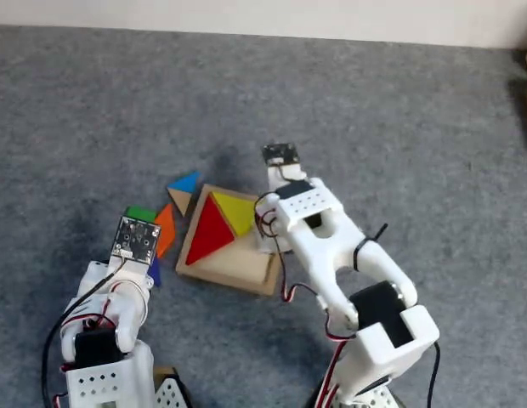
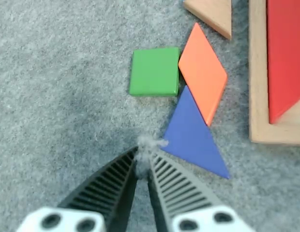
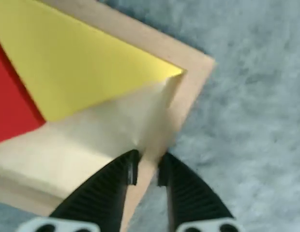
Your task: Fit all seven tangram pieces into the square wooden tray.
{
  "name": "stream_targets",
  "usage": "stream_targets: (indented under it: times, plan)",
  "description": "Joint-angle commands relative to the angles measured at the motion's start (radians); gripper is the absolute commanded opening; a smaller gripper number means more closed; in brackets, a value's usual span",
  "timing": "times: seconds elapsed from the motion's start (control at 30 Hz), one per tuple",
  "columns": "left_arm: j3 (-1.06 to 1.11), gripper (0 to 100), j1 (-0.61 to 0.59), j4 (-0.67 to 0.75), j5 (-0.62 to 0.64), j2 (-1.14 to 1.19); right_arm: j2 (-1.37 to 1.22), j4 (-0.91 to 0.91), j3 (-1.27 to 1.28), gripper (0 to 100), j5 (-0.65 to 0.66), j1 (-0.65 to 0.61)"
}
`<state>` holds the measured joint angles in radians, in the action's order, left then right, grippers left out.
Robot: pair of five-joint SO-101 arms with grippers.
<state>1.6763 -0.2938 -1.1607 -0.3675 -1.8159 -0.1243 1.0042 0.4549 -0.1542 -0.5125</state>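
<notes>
The wooden tray (image 3: 188, 84) is pinched at its rim by the right end effector (image 3: 146, 169). The closed, empty left end effector (image 2: 142, 157) should be opened over the blue triangle (image 2: 191, 137)

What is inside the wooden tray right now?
A red triangle and a yellow triangle lie side by side in the tray. The floor beside them is bare wood. The right arm covers one tray edge in the high view, so a strip there is hidden.

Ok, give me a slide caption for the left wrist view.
Left pincer, shut, at a corner of the blue triangle, beside green square and orange parallelogram.
</notes>
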Motion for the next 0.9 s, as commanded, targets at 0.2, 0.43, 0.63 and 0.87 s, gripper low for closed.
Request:
stream_targets:
  times: [0.2,0.43,0.63,0.87]
  plan:
    - [0.019,1,-0.012,0.012,-0.006,-0.005,0.007,-0.16,-0.031,0.9,0.044,0.168]
    - [0.019,1,-0.012,0.012,-0.006,-0.005,0.007,-0.185,-0.031,0.9,0.041,0.203]
    - [0.016,2,-0.015,0.012,-0.006,-0.005,0.064,-0.125,-0.074,8.6,-0.092,0.203]
    - [-0.038,21,-0.122,-0.04,-0.003,-0.004,0.289,0.044,-0.107,15.2,-0.097,0.199]
